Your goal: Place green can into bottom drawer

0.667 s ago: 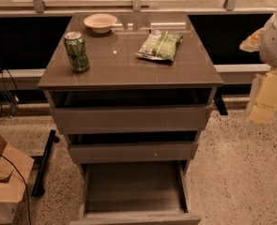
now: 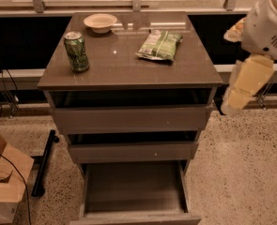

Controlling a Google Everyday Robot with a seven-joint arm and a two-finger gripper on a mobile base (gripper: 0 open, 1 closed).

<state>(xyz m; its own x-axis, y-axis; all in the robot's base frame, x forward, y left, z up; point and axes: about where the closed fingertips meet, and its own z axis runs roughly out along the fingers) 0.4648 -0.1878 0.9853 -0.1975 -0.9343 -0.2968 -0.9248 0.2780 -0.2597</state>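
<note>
Find the green can upright in the upper left of the frame, on the table near its left edge, silver top up, touching nothing else. Judge it light if empty, heavier if full; cannot tell which. Expect thin walls, stiff yet easily dented, and a smooth, slippery skin, so squeeze gently. Take hold across the middle of the body, from the side, keeping it upright; avoid the top rim, too narrow a ledge for a sure grip. Note free room all round: pale bowl up and to the right, near but apart; flat snack bag well apart, toward the upper centre.

Lower down, see the bottom drawer pulled out at the lower centre, floor bare, ready to receive; front face cut off by the lower border. Above it, top drawer and middle drawer, each with a dark gap hiding its inside.

Look for the claw at the right of the frame, at the lower end of the pale arm, just beside the table's right front corner, well apart from the can and not holding it. Fully open. Upper arm cut off by the right border.
</note>
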